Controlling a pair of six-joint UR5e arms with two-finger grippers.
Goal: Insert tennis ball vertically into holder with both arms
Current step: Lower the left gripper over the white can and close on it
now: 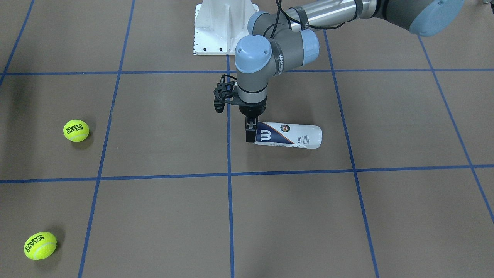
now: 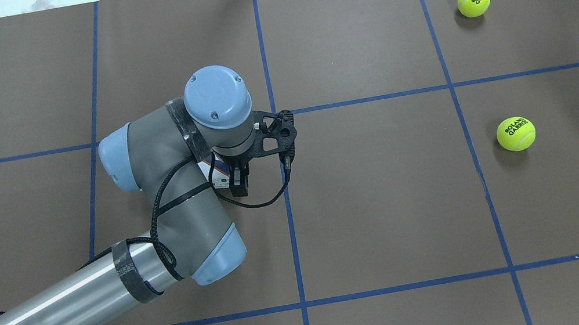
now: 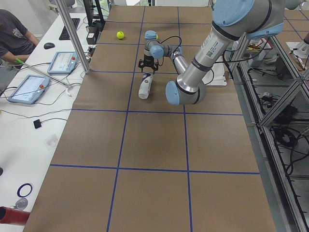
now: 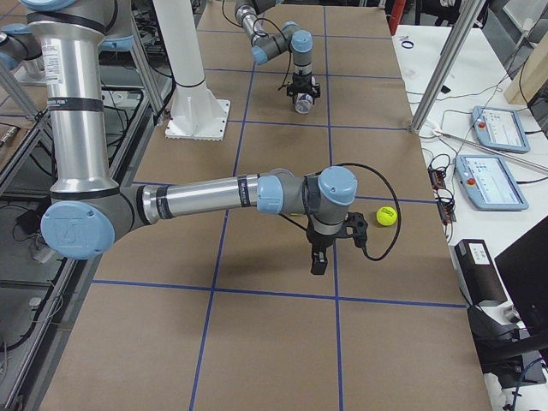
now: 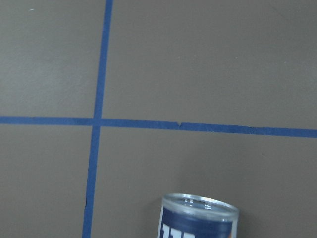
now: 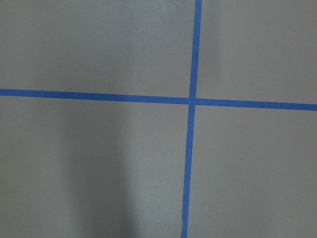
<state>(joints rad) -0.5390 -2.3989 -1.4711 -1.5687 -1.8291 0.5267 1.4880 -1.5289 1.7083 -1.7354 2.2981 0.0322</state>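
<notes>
1. the holder (image 1: 287, 135) lies on its side on the tabletop (image 1: 386, 216), just right of centre in the front-facing view. its rounded closed end points right and its rim end points left.
2. the left gripper (image 1: 251, 133) points straight down at that rim end. its jaws are right by the holder there, but i cannot tell whether they clamp it or not.
3. the step in hand, as i judge it, is standing the holder up so its mouth faces upward. to do that well, pinch the wall just below the rim, then swing the rim end up slowly, with the closed end as a pivot on the tabletop.
4. grip lightly: the clear wall looks thin and would probably dent, yet a round can may roll out of a loose pinch.
5. keep the jaws clear of the mouth so 1 ball can drop in from above.
6. the right gripper (image 4: 318, 261) hangs over the tabletop at the centre of the right-side view, near a tennis ball (image 4: 387, 217). i cannot tell whether its jaws are open or closed.
7. contents: no yellow shows through the holder's clear end, and the label hides the rest. in the front-facing view, the upper ball (image 1: 76, 130) at mid left and the lower ball (image 1: 40, 245) at lower left both lie on the tabletop, well apart from the holder.
</notes>
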